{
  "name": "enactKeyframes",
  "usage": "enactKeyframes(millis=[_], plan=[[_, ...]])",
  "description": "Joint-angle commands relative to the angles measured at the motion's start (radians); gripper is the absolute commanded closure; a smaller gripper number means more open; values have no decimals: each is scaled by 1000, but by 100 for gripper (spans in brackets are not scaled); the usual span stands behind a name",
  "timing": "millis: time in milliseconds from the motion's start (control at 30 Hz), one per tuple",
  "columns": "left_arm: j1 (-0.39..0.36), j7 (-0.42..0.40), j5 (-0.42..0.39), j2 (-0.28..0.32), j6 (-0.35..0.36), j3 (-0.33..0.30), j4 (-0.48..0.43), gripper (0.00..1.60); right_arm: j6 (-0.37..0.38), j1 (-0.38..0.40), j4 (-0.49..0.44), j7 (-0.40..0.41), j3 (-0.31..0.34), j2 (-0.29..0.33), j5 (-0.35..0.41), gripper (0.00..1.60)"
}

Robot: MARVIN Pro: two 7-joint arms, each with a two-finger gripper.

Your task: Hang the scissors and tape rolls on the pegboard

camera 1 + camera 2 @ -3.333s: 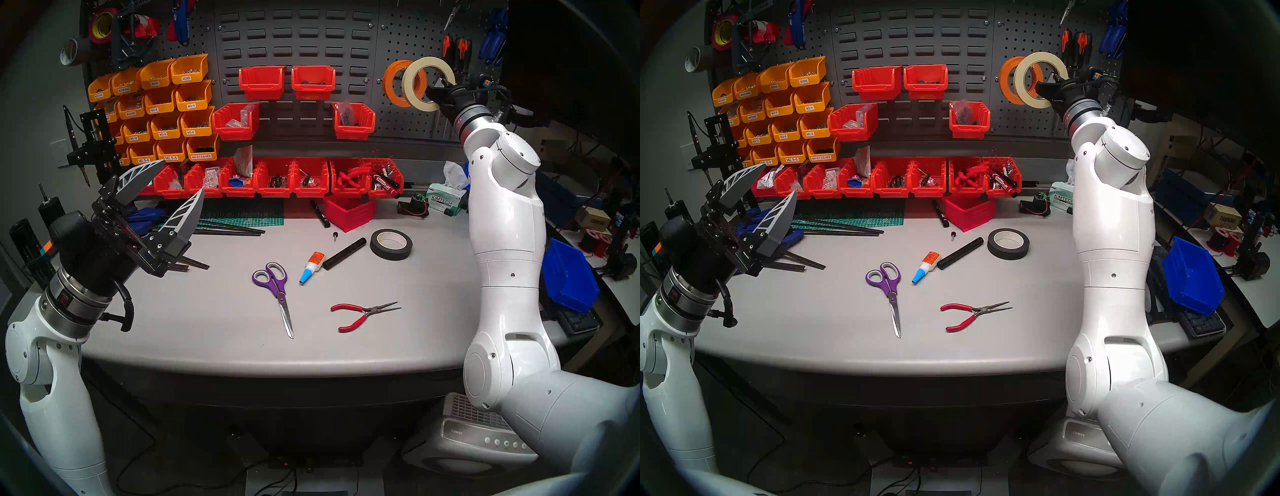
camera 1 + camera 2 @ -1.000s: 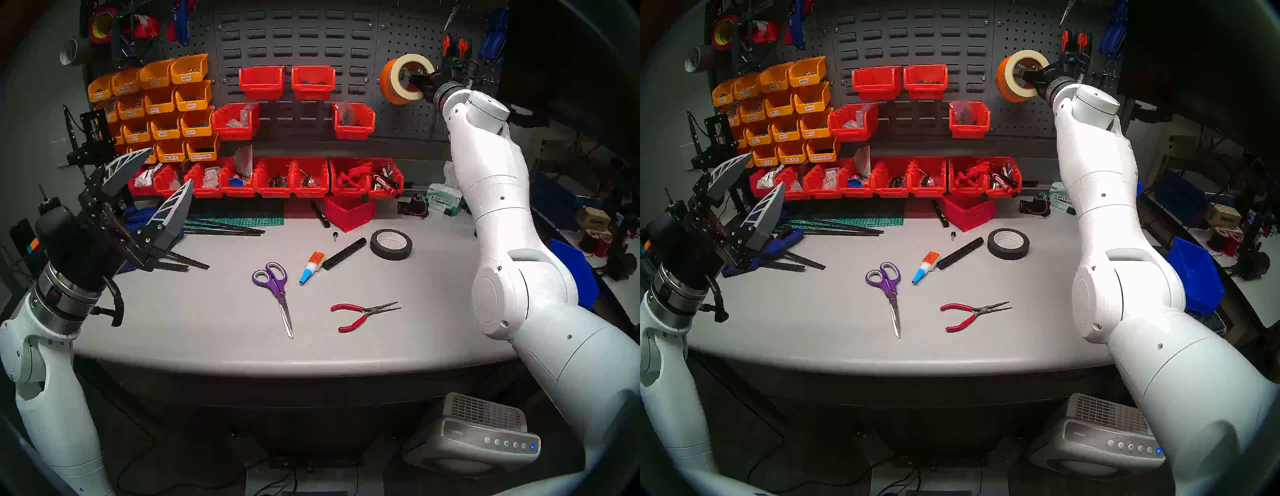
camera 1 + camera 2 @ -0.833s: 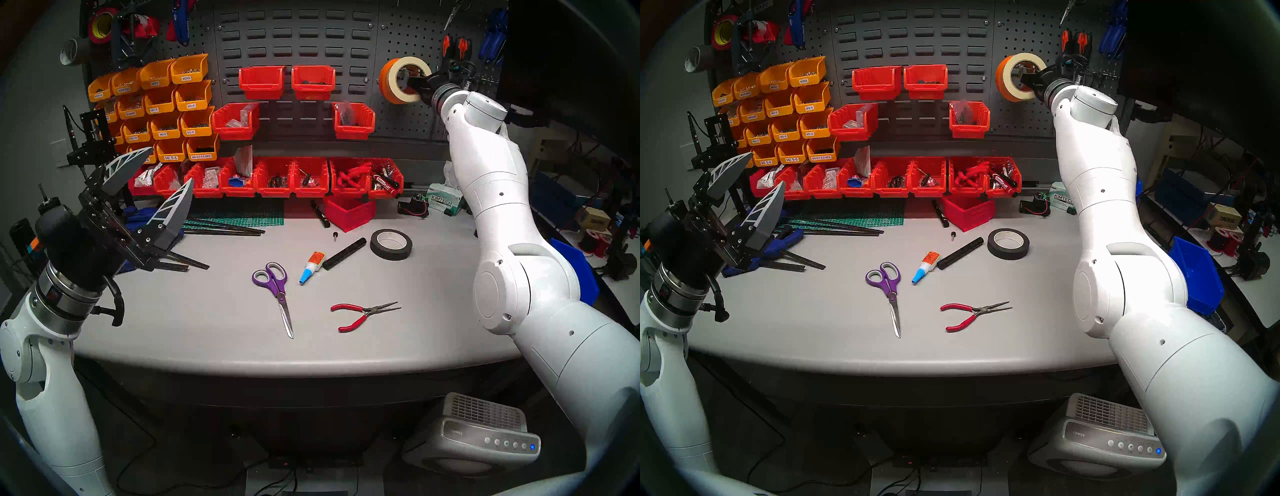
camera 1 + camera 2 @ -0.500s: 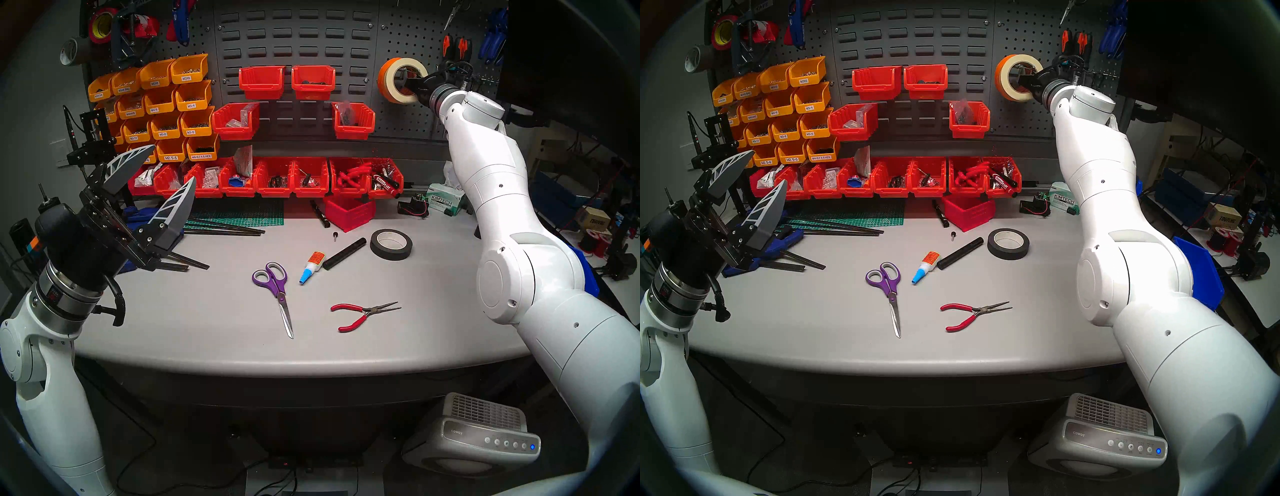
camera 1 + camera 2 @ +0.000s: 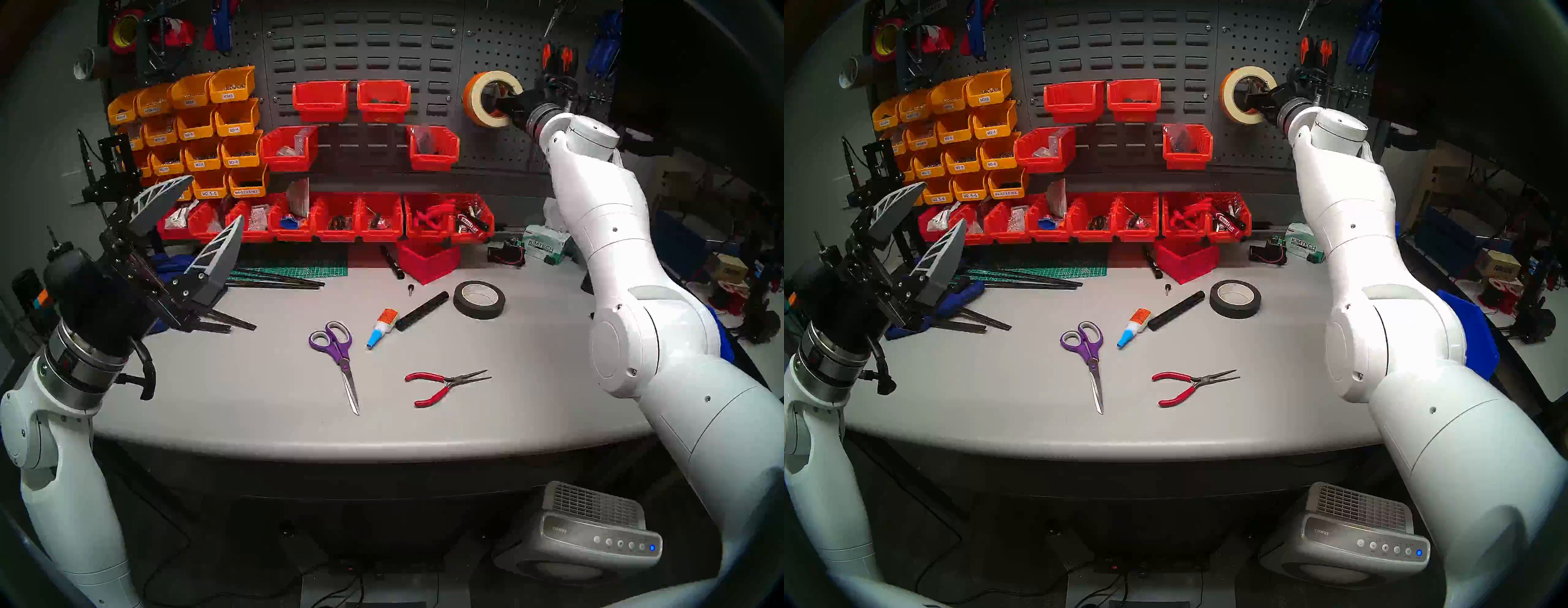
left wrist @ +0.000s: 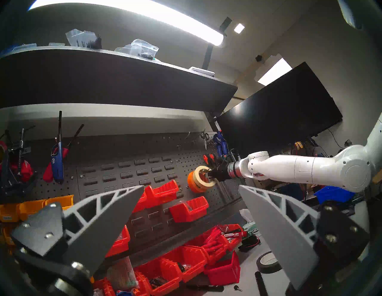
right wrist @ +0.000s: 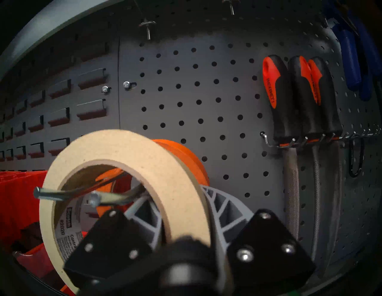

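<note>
the left gripper (image 5: 197, 212), grey ribbed fingers spread wide apart and empty, hangs over the left edge of the grey worktable (image 5: 263, 382). the purple-handled scissors with long silver blades (image 5: 339, 361) lie flat mid-table, blades toward the front edge. on the dark grey perforated metal pegboard (image 7: 206, 93), the wide orange tape roll (image 7: 186, 159) hangs on a metal hook (image 7: 62, 194), the slimmer cream masking tape roll (image 7: 132, 150) threaded in front. the right gripper (image 7: 184, 210) straddles the cream roll's band, jaws partly apart; whether it grips, i cannot tell.
</note>
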Motion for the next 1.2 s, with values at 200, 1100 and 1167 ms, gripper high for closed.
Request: enactKeyframes(millis=[200, 1100, 1167], plan=[[1, -3, -16, -6, 2, -5, -31, 0, -21, 1, -89, 8, -13, 36, -31, 17], [-31, 26, -10, 3, 57, 36, -23, 0, 2, -264, -388, 140, 50, 126, 14, 0], [-42, 37, -6, 5, 58, 39, -21, 0, -5, -280, -402, 153, 52, 127, 20, 0]])
